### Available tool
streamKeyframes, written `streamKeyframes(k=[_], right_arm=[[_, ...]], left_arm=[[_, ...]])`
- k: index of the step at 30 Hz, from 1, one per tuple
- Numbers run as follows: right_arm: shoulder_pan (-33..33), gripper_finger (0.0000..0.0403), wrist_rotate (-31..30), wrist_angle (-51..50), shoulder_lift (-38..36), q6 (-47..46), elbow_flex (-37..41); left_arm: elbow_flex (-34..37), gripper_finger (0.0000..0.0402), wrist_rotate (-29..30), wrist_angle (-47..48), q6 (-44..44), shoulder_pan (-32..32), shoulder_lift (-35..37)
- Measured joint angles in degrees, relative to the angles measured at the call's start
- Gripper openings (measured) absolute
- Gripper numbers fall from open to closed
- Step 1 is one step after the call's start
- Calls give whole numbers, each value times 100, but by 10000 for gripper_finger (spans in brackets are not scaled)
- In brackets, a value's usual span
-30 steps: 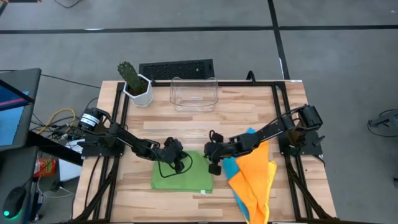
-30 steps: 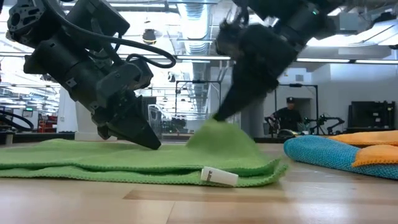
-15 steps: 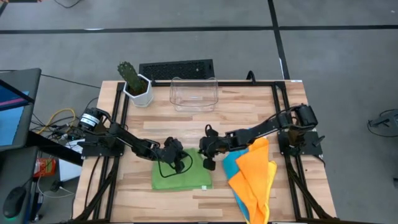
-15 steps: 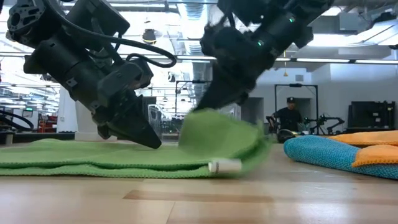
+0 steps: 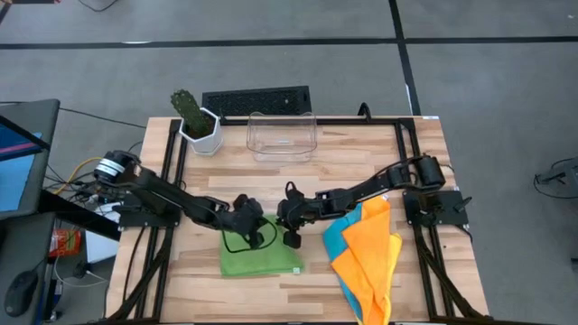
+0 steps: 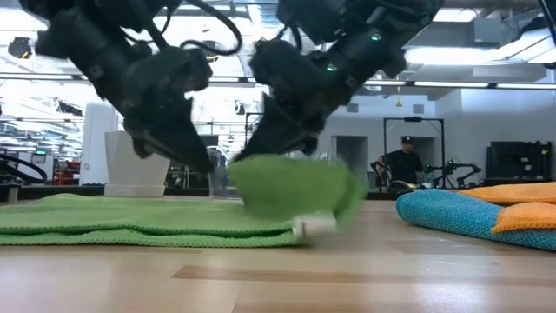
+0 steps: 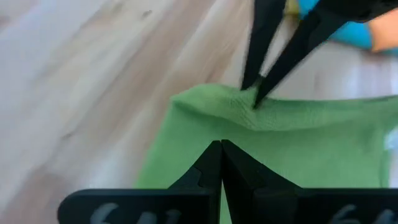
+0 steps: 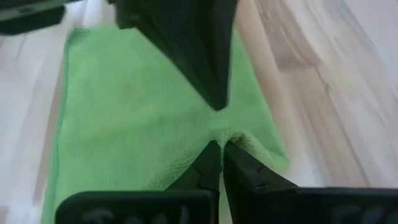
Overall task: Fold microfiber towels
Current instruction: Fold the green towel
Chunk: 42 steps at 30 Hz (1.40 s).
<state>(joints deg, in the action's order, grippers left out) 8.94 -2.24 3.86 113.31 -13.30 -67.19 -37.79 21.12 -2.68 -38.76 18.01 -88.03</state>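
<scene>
- Your right claw (image 5: 287, 217) is pressed together on a pinch of the green towel (image 5: 260, 260), at the towel's right edge near the middle of the tabletop (image 5: 361, 153).
- In the right wrist view, that claw's fingers (image 8: 214, 163) meet at their tips with a small pucker of green cloth caught between them.
- In the low view, the gripped part of the towel (image 6: 287, 187) is raised off the wood and curls over toward the flat part; a small white tag (image 6: 314, 226) hangs at its lower edge.
- Your left claw (image 5: 251, 223) is over the same towel, just beside the right one.
- In the left wrist view, its fingers (image 7: 217, 165) are closed tip to tip above the green cloth (image 7: 298, 143); you cannot tell from here whether any cloth is caught between them.
- In the low view, the left claw (image 6: 195, 156) points down at the towel's flat part; whether it touches the cloth is unclear.
- The rest of the green towel lies flat on the tabletop in front of both claws.
- The blue towel (image 5: 336, 242) and the orange towel (image 5: 370, 257) lie heaped together to the right of the green one, orange on top, hanging over the front edge.
- A sliver of yellow towel (image 5: 397, 257) shows along the orange towel's right side.
- A clear bin (image 5: 282, 135) and a potted cactus (image 5: 194, 119) stand at the tabletop's far edge, well apart from the towels.
</scene>
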Motion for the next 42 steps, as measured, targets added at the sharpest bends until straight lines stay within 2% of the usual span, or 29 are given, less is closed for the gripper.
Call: streamKeyframes(k=[4, 7, 13, 30, 34, 39, 42], right_arm=[[-67, 32, -3, -41, 53, 31, -132], [-175, 34, -4, -17, 47, 32, -143], [-406, 34, 59, 43, 49, 29, -139], [-481, 32, 81, 651, 48, 30, -132], [-506, 35, 66, 627, 47, 30, -132], [-499, 34, 68, 597, 47, 30, -132], [-502, 34, 68, 598, 47, 30, -132]], left_arm=[[-10, 0, 55, 807, -90, 85, 202], [16, 0, 86, 918, -219, 173, 168], [119, 0, 328, 732, -376, 205, 34], [171, 0, 164, 224, -402, 211, -423], [131, 0, -36, 387, -452, 206, -78], [79, 0, -2, 1141, -424, 357, 490], [80, 0, 55, 1698, -452, 487, 585]])
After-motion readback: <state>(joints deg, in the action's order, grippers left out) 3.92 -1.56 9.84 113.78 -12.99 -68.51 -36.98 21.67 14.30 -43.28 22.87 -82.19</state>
